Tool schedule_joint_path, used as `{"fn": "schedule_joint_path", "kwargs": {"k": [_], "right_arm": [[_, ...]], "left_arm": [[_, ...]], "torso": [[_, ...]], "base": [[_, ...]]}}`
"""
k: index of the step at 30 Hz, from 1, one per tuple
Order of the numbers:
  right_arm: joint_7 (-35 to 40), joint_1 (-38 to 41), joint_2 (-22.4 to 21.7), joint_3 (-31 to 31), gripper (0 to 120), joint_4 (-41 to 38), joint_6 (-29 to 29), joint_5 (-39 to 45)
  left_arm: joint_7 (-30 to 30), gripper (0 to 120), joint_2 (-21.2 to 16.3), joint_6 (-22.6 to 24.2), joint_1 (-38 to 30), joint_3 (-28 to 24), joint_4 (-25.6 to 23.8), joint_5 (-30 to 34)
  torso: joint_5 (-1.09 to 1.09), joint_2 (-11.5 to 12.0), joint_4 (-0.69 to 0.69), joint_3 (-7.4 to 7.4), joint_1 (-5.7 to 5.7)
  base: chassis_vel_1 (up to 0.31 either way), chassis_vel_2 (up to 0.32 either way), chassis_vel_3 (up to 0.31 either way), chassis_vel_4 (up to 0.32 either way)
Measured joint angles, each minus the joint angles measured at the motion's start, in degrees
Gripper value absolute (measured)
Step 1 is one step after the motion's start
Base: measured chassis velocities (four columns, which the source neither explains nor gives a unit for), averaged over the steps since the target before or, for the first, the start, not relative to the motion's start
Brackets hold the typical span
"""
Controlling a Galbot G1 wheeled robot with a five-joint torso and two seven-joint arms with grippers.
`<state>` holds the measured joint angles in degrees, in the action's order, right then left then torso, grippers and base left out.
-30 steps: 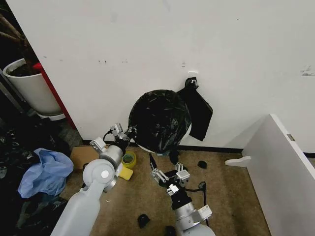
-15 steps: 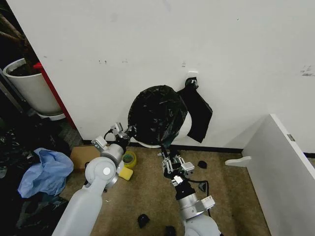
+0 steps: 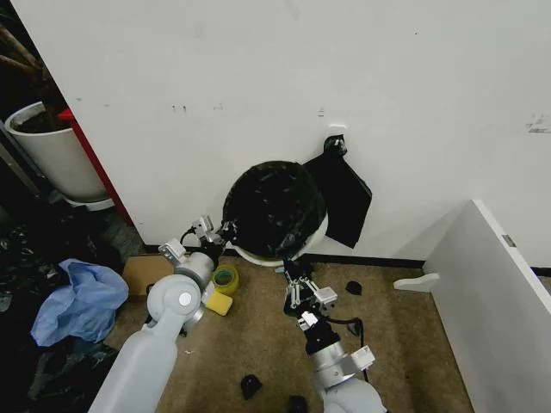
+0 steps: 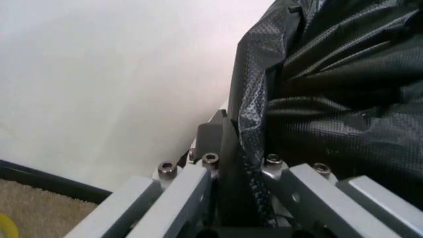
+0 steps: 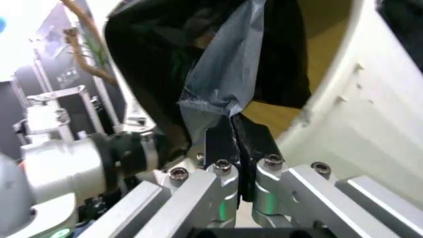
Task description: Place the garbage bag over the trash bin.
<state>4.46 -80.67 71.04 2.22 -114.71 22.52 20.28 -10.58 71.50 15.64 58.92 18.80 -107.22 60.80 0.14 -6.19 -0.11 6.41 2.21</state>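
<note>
Left gripper (image 3: 225, 231) clamped on garbage bag (image 3: 274, 206) edge at 9 o'clock of trash bin (image 3: 317, 241), right gripper (image 3: 287, 261) pinching bag hem at 6 o'clock, bag draped over bin against white wall (image 3: 258, 77), brown carpet (image 3: 258, 344), plant pot (image 3: 56, 159) at 10 o'clock.

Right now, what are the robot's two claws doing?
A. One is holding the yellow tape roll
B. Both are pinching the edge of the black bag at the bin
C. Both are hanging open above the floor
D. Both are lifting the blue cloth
B: the left claw and right claw are each closed on the garbage bag at the trash bin.
</note>
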Motion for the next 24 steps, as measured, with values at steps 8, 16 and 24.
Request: {"fn": "schedule_joint_path", "kwargs": {"k": [8, 16, 24], "right_arm": [[-8.9, -0.31, -1.81, -1.24, 0, 1.48, 1.5, 1.11], [-18.44, 1.14, -2.95, -3.36, 0, 6.24, 2.71, 1.16], [-19.87, 5.63, -3.17, -6.87, 0, 14.02, 4.31, -2.15]], "left_arm": [[-0.21, 0, -0.19, 0.0, -1.07, 0.46, 0.52, 1.16], [-0.65, 0, -0.39, 0.51, 0.32, 0.81, -1.78, 2.66], [-1.23, 0, -0.98, 1.38, 3.26, 0.71, -4.96, 2.96]], "torso": [[0.01, 0.0, 0.0, 0.0, 0.0], [0.01, 0.0, 0.0, 0.0, 0.0], [0.01, 0.0, 0.0, 0.0, 0.0]], "base": [[0.0, 0.0, 0.0, 0.0], [0.0, 0.0, 0.0, 0.0], [0.0, 0.0, 0.0, 0.0]]}}
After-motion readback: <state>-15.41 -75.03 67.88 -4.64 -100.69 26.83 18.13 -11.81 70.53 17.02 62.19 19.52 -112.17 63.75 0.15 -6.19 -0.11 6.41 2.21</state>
